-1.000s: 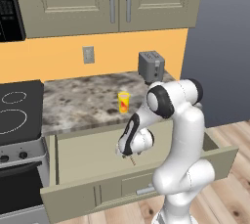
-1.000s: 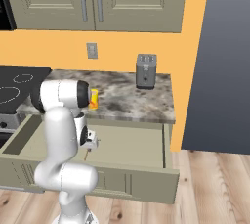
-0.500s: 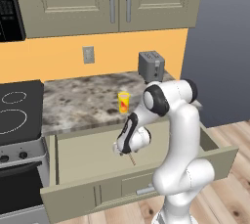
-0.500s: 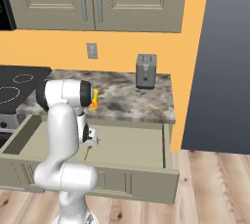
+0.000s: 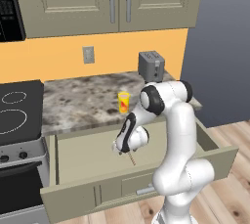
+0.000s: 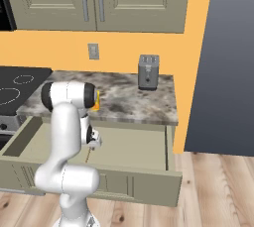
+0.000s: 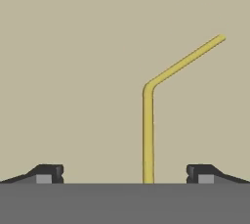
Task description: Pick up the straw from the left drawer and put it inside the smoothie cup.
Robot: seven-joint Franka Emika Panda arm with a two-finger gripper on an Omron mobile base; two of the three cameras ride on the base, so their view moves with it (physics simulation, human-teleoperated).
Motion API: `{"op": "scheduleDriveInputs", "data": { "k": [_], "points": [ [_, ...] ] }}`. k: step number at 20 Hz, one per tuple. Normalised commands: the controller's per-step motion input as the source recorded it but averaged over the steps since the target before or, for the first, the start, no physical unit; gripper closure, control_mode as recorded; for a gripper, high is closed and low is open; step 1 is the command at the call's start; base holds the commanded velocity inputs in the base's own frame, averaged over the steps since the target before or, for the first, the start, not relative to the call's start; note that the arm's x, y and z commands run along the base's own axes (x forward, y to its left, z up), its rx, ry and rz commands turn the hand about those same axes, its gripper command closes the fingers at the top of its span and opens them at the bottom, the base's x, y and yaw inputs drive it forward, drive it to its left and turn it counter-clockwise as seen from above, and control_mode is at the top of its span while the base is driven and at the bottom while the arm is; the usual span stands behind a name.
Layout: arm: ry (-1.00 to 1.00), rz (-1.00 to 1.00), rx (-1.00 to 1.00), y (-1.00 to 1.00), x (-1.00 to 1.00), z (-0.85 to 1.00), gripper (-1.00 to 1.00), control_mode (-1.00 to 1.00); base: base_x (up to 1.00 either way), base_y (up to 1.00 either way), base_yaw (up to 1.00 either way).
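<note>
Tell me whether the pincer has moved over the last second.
Yes. The pincer has shifted forward over the open beige-olive drawer, away from the drawer's front, toward the counter.

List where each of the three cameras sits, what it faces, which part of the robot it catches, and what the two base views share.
Left base view: behind the arm's left, facing the open left drawer and smoothie cup; the arm rises at lower right.
Right base view: behind the arm's right, facing the same drawer; the arm rises at lower left.
Hand view: on the hand, looking down at the straw between the fingertips.
Shared: toaster, drawer.
</note>
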Motion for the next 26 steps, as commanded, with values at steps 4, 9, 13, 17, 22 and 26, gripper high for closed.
{"op": "scheduleDriveInputs", "data": {
  "k": [4, 9, 13, 17, 22, 26],
  "points": [
    [0.0, 0.0, 0.0, 0.0, 0.16, -0.3, -1.0, -1.0, 0.0, 0.0, 0.0],
    [0.0, 0.0, 0.0, 0.0, 0.13, -0.41, -1.0, -1.0, 0.0, 0.0, 0.0],
    [0.0, 0.0, 0.0, 0.0, 0.04, -0.51, -1.0, -1.0, 0.0, 0.0, 0.0],
    [0.0, 0.0, 0.0, 0.0, 0.0, -0.53, 1.0, -1.0, 0.0, 0.0, 0.0],
    [0.0, 0.0, 0.0, -0.21, -0.36, -0.45, 1.0, -1.0, 0.0, 0.0, 0.0],
    [0.02, 0.0, 0.0, -0.42, -0.66, -0.41, 1.0, -1.0, 0.0, 0.0, 0.0]
  ]
}}
